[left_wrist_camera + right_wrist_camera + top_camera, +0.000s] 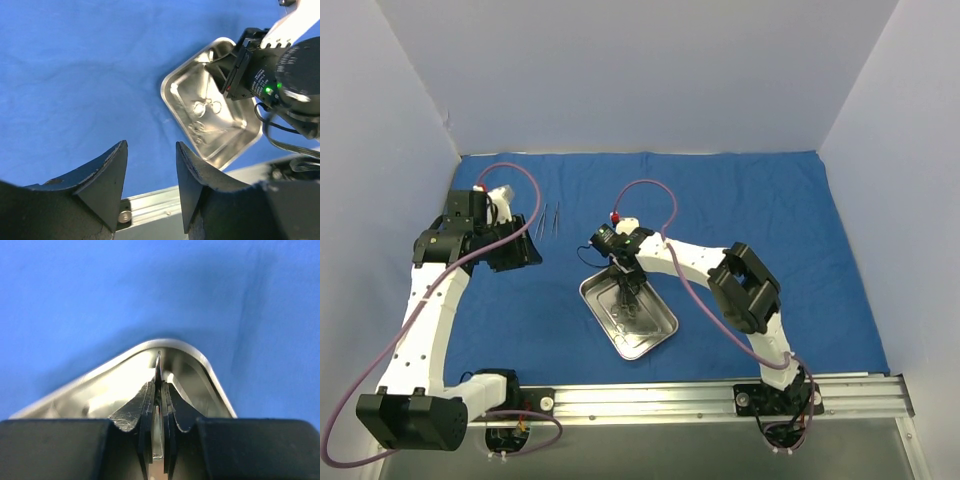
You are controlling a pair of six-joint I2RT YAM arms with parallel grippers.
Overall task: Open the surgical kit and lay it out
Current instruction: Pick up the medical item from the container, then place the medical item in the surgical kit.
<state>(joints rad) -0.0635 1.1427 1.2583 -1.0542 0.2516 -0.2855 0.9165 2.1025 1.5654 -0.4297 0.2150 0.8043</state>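
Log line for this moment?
blue cloth: spread; tray: on cloth; two instruments: on cloth; left gripper: open; right gripper: shut on instrument in tray

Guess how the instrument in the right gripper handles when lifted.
Probably stiff and light: the instrument is a thin metal strip. Shiny steel held edge-on in the right gripper may slip or pivot. Ring handles lying in the tray could snag it.

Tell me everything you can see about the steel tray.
The steel tray is shiny, rectangular with rounded corners and low raised walls. It lies flat on the blue cloth, turned diagonally, between the two arms. Ring-handled instruments lie inside. The right gripper reaches into it, shut on a thin metal instrument.
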